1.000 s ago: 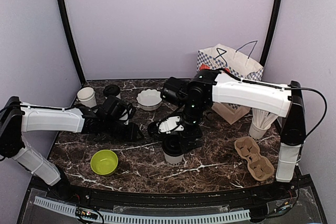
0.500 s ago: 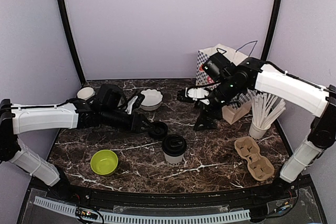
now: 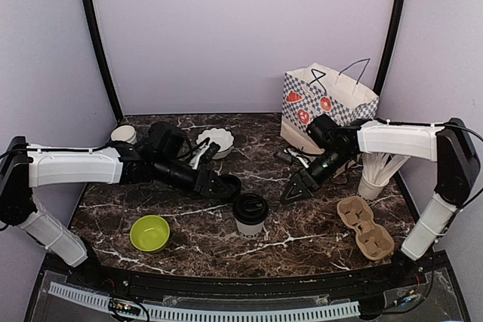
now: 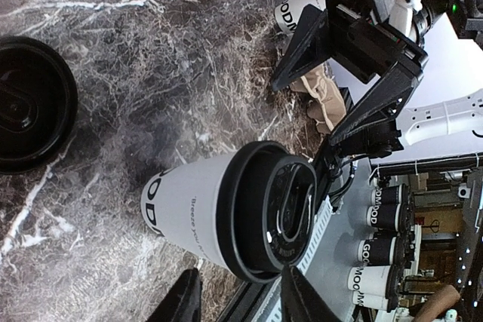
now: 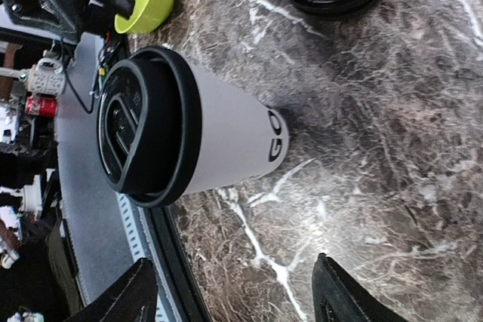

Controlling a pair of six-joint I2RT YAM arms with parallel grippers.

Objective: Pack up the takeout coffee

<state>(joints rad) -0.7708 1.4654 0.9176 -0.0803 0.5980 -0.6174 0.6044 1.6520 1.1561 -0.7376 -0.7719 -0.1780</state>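
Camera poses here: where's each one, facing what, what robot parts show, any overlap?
Top external: above and behind the bases, looking down at the marble table; both arms show, left gripper and right gripper.
Left wrist: low over the table, facing the white paper cup with black lid; own fingers at bottom.
Right wrist: low, facing that cup from the opposite side; own fingers at bottom.
Shared: both wrist views hold the cup and a loose black lid.
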